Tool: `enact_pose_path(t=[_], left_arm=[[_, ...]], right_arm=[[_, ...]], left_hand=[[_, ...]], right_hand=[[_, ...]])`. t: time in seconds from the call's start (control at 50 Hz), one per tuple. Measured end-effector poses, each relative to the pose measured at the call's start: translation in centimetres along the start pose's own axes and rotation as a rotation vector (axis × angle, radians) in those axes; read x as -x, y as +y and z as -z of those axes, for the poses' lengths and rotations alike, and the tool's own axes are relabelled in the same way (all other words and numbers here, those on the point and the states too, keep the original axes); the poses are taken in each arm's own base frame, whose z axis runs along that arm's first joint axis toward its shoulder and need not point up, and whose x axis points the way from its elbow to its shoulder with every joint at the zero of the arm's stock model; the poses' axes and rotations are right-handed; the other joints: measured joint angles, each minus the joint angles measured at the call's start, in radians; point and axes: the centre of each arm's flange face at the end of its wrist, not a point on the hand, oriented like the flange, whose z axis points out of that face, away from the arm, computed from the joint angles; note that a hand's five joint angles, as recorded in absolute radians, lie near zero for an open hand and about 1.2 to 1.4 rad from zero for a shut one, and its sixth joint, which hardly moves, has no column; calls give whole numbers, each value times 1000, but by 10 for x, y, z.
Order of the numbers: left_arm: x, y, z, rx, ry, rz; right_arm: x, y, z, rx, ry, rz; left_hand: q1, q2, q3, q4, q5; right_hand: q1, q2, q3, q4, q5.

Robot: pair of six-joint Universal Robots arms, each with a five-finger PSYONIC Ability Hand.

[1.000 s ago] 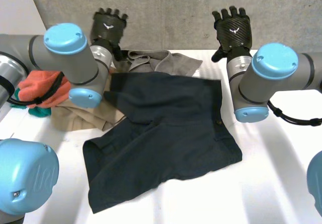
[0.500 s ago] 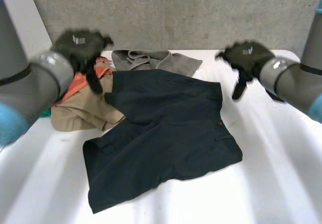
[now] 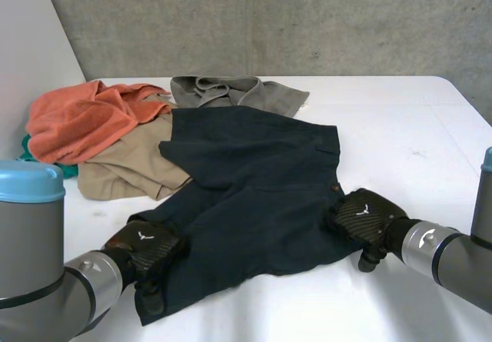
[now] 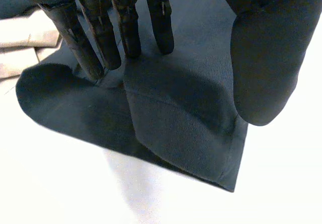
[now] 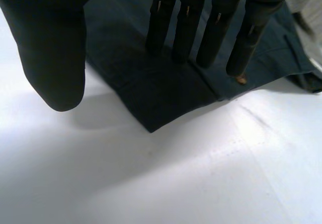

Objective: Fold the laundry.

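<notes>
Probably lab: bare concrete wall [image 3: 269, 19]

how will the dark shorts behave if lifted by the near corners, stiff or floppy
Likely floppy: the dark shorts lie flat with soft creases and a folded-over flap at the left robot hand, so the middle would probably sag. On the smooth white table they may slide if the right robot hand pushes.

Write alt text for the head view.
Open hands rest on dark shorts spread on a white table: left hand at the near left corner, right hand at the near right corner. Orange, tan and grey clothes lie behind.
</notes>
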Motion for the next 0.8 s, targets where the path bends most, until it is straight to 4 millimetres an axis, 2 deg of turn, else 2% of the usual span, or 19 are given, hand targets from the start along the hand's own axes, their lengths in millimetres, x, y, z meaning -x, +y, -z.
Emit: enact_pose_path(t=[0.22,0.26,0.28,0.3,0.34,0.4,0.5,0.6,0.7,0.8], left_arm=[[-4,5,-21,-11,-35,-29],[-7,5,-24,-18,-40,-44],[-8,5,-25,-20,-41,-47],[-9,4,-27,-24,-46,-56],[-9,4,-29,-29,-60,-71],[-8,2,-32,-35,-90,-93],[-5,-2,-31,-46,-121,-120],[-8,-11,-11,-56,-93,-187],[-23,-7,22,39,76,-275],[-37,-8,43,90,225,-300]], right_arm=[[2,7,-17,-116,63,-21],[4,7,-21,-137,71,-24],[4,7,-21,-140,72,-25],[5,7,-24,-149,76,-26],[4,7,-26,-160,85,-27],[3,6,-28,-168,97,-33],[-1,3,-23,-165,113,-35],[-16,-11,14,-88,133,14],[-19,-12,69,146,37,62],[-20,-13,93,222,-73,88]], left_hand=[[37,44,36,50,52],[51,58,49,63,66],[204,196,190,207,206],[249,233,227,244,242],[581,624,616,637,629],[660,746,741,763,755],[664,754,753,773,764],[699,762,753,773,765],[699,763,753,774,765],[699,763,753,777,767]], right_hand=[[6,15,16,11,35],[100,116,116,108,124],[174,192,190,183,194],[300,332,326,319,331],[478,561,553,551,549],[528,612,625,633,646],[528,612,625,633,649],[528,612,625,633,649],[528,612,625,635,649],[528,612,625,638,649]])
